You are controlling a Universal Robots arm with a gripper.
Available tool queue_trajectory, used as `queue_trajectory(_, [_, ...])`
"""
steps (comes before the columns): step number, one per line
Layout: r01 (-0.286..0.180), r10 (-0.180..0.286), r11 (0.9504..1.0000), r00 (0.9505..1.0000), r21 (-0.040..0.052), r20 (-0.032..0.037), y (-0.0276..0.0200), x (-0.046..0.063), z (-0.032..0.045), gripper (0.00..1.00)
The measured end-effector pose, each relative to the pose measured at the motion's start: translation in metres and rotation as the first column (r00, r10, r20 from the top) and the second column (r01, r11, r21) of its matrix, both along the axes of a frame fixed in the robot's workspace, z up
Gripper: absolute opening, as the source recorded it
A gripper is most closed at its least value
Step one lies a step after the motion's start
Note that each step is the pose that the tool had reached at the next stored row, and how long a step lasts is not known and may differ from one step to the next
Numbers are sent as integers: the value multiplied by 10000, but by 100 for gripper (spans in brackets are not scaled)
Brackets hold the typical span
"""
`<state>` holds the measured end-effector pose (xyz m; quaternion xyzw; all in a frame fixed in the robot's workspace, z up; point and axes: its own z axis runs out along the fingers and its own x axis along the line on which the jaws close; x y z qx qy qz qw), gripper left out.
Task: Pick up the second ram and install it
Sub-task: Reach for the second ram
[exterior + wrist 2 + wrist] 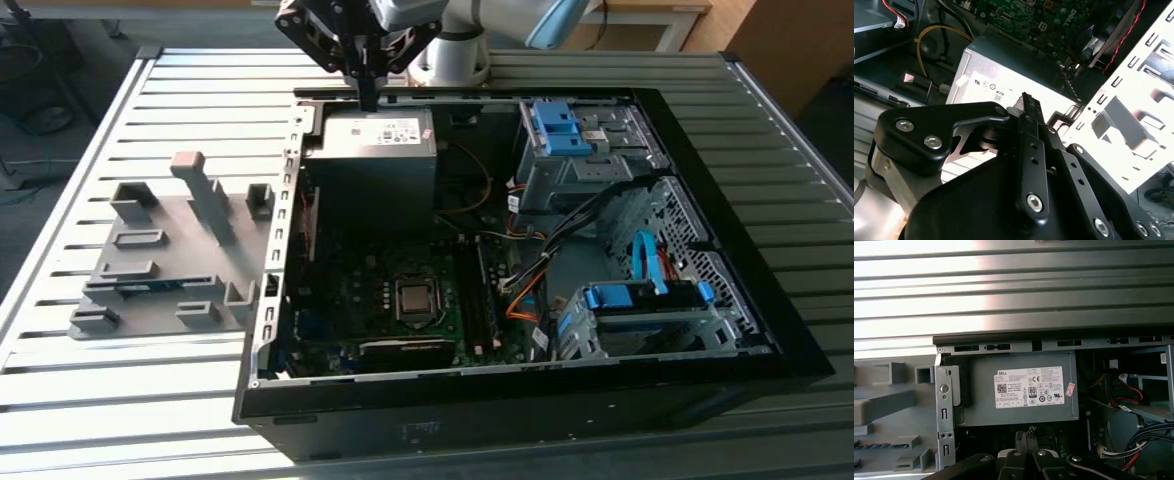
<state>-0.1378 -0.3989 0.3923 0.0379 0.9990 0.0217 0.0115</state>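
I've got the black metal claw (367, 102) hanging over the grey metal power supply box (380, 135), fingers pinched together. The thin blue-green ram stick (134, 285) sits in the grey moulded plastic tray (174, 235).

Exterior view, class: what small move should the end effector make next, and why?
Probably carry the end effector toward the exterior view's left, until it is over the grey holder tray. It hangs shut and apparently empty above the power supply, while the second ram lies in that tray, not yet picked up.
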Motion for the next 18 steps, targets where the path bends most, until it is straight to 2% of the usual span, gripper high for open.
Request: queue_trajectory(18, [0,0,10000,10000,-1,-3,0,-129,-6,11])
